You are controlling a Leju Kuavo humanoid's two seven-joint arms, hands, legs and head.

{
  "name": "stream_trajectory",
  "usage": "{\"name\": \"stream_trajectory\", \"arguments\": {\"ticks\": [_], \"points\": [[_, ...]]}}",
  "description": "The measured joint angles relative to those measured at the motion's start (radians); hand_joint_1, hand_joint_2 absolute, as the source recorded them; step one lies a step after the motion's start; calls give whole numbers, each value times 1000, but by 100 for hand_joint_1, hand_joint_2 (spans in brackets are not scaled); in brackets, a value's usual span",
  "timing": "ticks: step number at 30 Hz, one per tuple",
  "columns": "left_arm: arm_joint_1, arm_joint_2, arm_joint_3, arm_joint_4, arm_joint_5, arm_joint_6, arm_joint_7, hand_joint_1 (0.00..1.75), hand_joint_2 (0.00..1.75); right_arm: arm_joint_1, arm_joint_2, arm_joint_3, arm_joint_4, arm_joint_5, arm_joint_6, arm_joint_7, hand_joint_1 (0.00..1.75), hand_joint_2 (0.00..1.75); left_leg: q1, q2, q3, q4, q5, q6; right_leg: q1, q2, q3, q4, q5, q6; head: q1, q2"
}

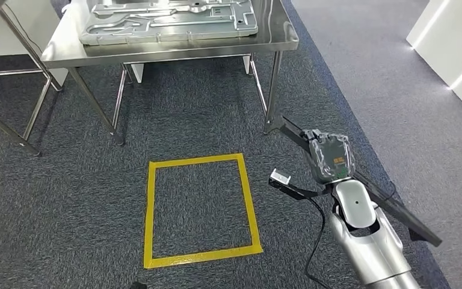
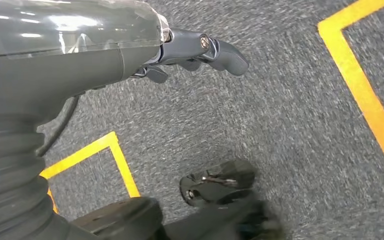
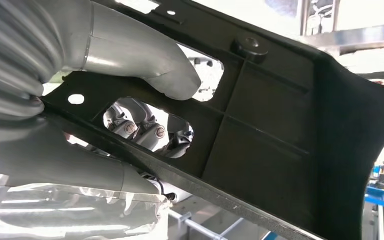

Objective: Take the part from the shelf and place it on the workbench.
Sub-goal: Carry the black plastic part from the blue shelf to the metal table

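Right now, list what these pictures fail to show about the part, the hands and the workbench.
- black part: its full outline, since in the head view the right hand and forearm cover its middle.
- left hand: its other fingers in full, partly hidden behind the nearest one in the left wrist view.
- workbench: its far side, cut off by the head view's top edge.
- metal tray: likewise cut off.

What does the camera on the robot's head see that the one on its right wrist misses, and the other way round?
Only the head view shows the steel workbench carrying a grey metal tray, and the yellow tape square on the carpet. Only the right wrist view shows the close grip: the thumb pressing one face of the part, fingers seen through its cutout. Both share the right hand holding the long black part.
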Motion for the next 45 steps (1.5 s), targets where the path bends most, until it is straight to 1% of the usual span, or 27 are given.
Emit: {"name": "stream_trajectory", "arguments": {"ticks": [1, 2, 3, 5, 6, 7, 10, 11, 13, 14, 16, 17, 18, 19, 20, 22, 23, 24, 27, 29, 31, 32, 33, 36, 37, 42, 45], "points": [[3, 0, 0, 0, 0, 0, 1, 0, 175, -6, -2, 0, 4, 1, 5, -2, 175, 175, 0, 0, -48, 53, 3, 0, 2, 2, 15, 0, -13, -1, 0, 0], [7, 0, 0, 0, 0, -1, 2, 0, 175, -11, -3, 1, 8, 2, 10, -4, 175, 175, 0, 0, -79, 68, 29, 1, 4, 4, 33, 0, -28, -1, 0, 0], [10, 0, 0, 0, -1, -1, 3, 0, 175, -18, -5, 2, 13, 4, 17, -8, 175, 175, 0, 0, -90, 40, 78, 3, 6, 6, 53, 0, -44, -1, 0, 0], [14, 2, 0, 0, -3, -4, 5, 0, 175, -51, -12, 10, 28, 5, 44, -23, 175, 175, -4, -4, -73, -83, 192, 16, 7, 12, 91, -3, -77, 2, 0, 0], [15, 3, 0, 0, -3, -6, 6, 0, 175, -79, -19, 18, 40, 4, 63, -35, 175, 175, -8, -6, -60, -130, 225, 25, 7, 15, 104, -7, -90, 6, 0, 0], [14, 4, 0, 0, -3, -8, 7, 0, 175, -113, -26, 27, 54, -1, 86, -51, 175, 175, -14, -8, -48, -162, 231, 34, 4, 19, 113, -12, -99, 13, 0, 0], [9, 6, 0, 0, -3, -14, 11, 0, 175, -227, -53, 60, 99, -23, 158, -115, 175, 175, -23, -4, -1, -213, 178, 54, -2, 25, 122, -6, -86, 35, 0, 0], [8, 6, 0, 0, -3, -16, 12, 0, 175, -269, -61, 74, 117, -31, 176, -136, 175, 175, -19, -4, 22, -232, 170, 57, -3, 22, 107, 30, -61, 39, 0, 0], [6, 5, 0, 0, -4, -17, 14, 0, 175, -351, -75, 106, 164, -44, 205, -163, 175, 175, -7, -5, 74, -267, 160, 59, -5, 14, 32, 154, -22, 50, 0, 0], [7, 5, 0, 0, -5, -17, 17, 0, 175, -389, -79, 123, 192, -48, 218, -173, 175, 175, -3, -8, 100, -283, 152, 59, -8, 10, -17, 217, -28, 57, 0, 0], [11, 4, 0, 0, -7, -15, 28, 0, 175, -477, -83, 163, 260, -53, 253, -192, 175, 175, 4, -12, 147, -302, 130, 55, -15, 6, -103, 274, -111, 70, 0, 0], [15, 3, 0, 0, -7, -15, 32, 0, 175, -530, -83, 187, 299, -56, 271, -200, 175, 175, 8, -14, 167, -307, 117, 52, -18, 4, -135, 266, -155, 75, 0, 0], [18, 1, 0, 0, -7, -14, 35, 0, 175, -586, -83, 213, 336, -60, 287, -205, 175, 175, 12, -15, 186, -308, 102, 48, -20, 0, -159, 238, -176, 79, 0, 0], [22, -1, 0, 0, -7, -14, 37, 0, 175, -637, -83, 236, 370, -67, 299, -207, 175, 175, 17, -17, 205, -308, 86, 42, -21, -4, -174, 189, -154, 83, 0, 0], [26, -3, 0, 1, -6, -14, 37, 0, 175, -679, -83, 258, 400, -74, 307, -209, 175, 175, 21, -19, 219, -307, 69, 35, -23, -9, -182, 124, -76, 85, 0, 0], [33, -5, 0, 1, -6, -14, 38, 0, 175, -744, -82, 304, 455, -87, 325, -216, 175, 175, 25, -26, 244, -292, 35, 18, -19, -17, -190, 20, 114, 77, 0, 0], [35, -5, 0, 1, -5, -14, 39, 0, 175, -772, -81, 327, 476, -92, 338, -219, 175, 175, 25, -28, 250, -286, 20, 9, -16, -19, -194, 3, 172, 67, 0, 0], [35, -5, 1, 2, -4, -15, 39, 0, 175, -801, -79, 348, 493, -98, 351, -221, 175, 175, 25, -29, 254, -277, 13, 1, -13, -19, -198, 7, 185, 56, 2, 0], [31, -5, 1, 2, 2, -13, 36, 0, 175, -922, -59, 409, 535, -117, 387, -210, 175, 175, 24, -22, 232, -226, 5, -13, -16, -12, -195, 19, 162, 30, 6, 0], [28, -5, 1, 2, 7, -13, 35, 0, 175, -1003, -43, 459, 577, -122, 404, -203, 175, 175, 24, -19, 177, -119, -35, -14, -13, -6, -181, 16, 151, 17, 4, 0], [29, -5, 4, 2, 10, -15, 36, 0, 175, -1051, -29, 514, 622, -117, 411, -202, 175, 175, 22, -17, 107, -4, -99, -12, -5, -1, -165, 15, 137, 9, 4, 0], [30, -5, 5, 2, 11, -16, 36, 0, 175, -1069, -21, 541, 645, -111, 412, -202, 175, 175, 20, -17, 82, 21, -110, -10, 0, 2, -156, 16, 129, 6, 4, 0], [32, -5, 7, 2, 12, -17, 36, 0, 175, -1085, -13, 565, 665, -106, 412, -203, 175, 175, 17, -17, 67, 15, -95, -7, 5, 6, -148, 16, 121, 4, 4, 0], [34, -5, 10, 2, 14, -18, 37, 0, 175, -1144, 9, 617, 713, -95, 410, -200, 175, 175, 4, -14, 85, -148, 52, 20, 17, 10, -124, 15, 102, 3, 4, 0], [34, -4, 12, 2, 14, -18, 37, 0, 175, -1163, 15, 632, 729, -92, 409, -198, 175, 175, -2, -13, 95, -197, 75, 30, 18, 11, -118, 14, 99, 6, 4, 0], [33, -7, 16, 2, 16, -19, 40, 0, 175, -1217, 30, 680, 778, -85, 406, -196, 175, 175, -6, -12, 143, -267, 84, 62, 14, 11, -106, 48, 91, 36, 5, 0], [27, -9, 20, 2, 19, -23, 42, 0, 175, -1247, 34, 699, 801, -85, 401, -199, 175, 175, -4, -11, 176, -271, 74, 69, 6, 8, -193, 189, 34, 48, 4, 0]]}}
